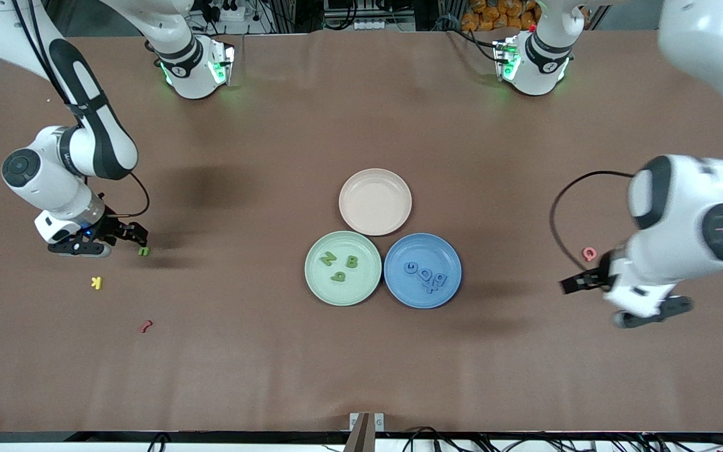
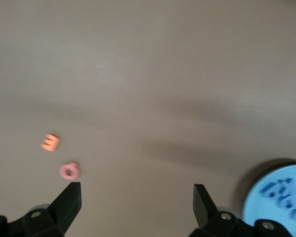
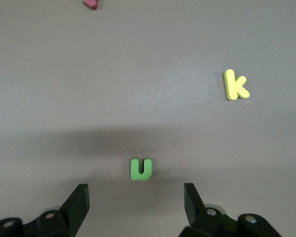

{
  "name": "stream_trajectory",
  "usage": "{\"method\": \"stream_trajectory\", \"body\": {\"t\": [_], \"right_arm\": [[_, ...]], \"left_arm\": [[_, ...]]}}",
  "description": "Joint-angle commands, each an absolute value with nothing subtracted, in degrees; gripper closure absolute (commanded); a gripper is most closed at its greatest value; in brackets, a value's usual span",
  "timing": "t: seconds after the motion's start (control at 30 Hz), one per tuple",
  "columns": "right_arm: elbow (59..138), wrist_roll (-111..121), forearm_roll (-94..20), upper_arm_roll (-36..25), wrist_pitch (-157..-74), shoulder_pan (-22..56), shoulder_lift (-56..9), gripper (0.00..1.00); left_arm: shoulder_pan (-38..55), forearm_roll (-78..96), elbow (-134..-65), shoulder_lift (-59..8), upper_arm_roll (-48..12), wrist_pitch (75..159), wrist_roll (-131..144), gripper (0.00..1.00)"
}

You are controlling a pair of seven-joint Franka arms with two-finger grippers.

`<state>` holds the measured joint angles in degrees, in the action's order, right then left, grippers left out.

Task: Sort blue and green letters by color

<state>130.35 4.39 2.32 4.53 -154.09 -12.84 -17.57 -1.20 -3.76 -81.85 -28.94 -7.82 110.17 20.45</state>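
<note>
Right wrist view: green u (image 3: 141,169) on table just ahead of right end effector (image 3: 136,202), fingers apart, empty.

Reaches in with right arm (image 1: 85,144) from the eleven o'clock base, elbow folded, wrist dropped at nine o'clock in the front view. Holds right gripper (image 1: 139,242) (image 3: 135,192) low, fingers (image 3: 79,197) spread apart and aimed toward three o'clock. Comes in with left arm (image 1: 688,207) from the one o'clock base, forearm bent down at three o'clock. Carries left gripper (image 1: 568,285) (image 2: 137,195) high, fingers (image 2: 71,195) wide apart, aimed toward nine o'clock.
</note>
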Motion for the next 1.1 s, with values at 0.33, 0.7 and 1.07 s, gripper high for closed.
{"method": "stream_trajectory", "body": {"t": [0.33,0.7,1.07], "right_arm": [[129.7,7.9,2.9,5.2,-157.9,-14.1,-21.5,0.23],[128.5,7.7,2.7,5.2,-158.9,-14.7,-24.0,0.29],[127.4,7.3,2.7,5.2,-158.8,-14.7,-25.9,0.36]], "left_arm": [[0.4,3.2,-94.4,-15.0,1.6,107.1,0.1,0.0],[0.6,2.7,-105.6,-2.3,1.7,105.1,0.4,0.0],[0.2,2.1,-106.1,4.1,1.8,102.6,0.4,0.0]]}}
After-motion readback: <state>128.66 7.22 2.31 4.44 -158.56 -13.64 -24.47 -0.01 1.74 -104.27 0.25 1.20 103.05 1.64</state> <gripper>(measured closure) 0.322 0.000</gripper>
